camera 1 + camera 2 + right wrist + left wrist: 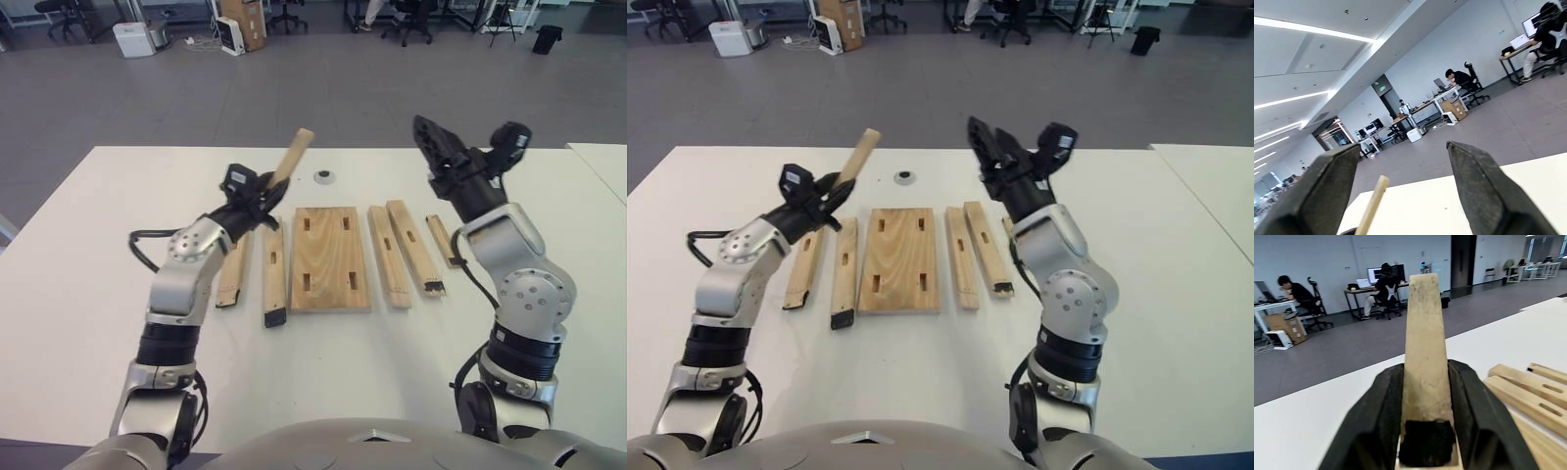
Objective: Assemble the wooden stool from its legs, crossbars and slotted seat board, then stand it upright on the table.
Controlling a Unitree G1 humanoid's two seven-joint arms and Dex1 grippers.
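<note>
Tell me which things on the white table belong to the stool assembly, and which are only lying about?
For the job:
flat slotted wooden seat board
pale wooden stick held in the left gripper
two wooden bars left of the board
three wooden bars right of it

Lying about:
small round grey disc on the white table
cardboard box on the floor behind

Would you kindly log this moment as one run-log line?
left claw: shut on crossbar, raised | right claw: open, raised | seat board: flat on table
</note>
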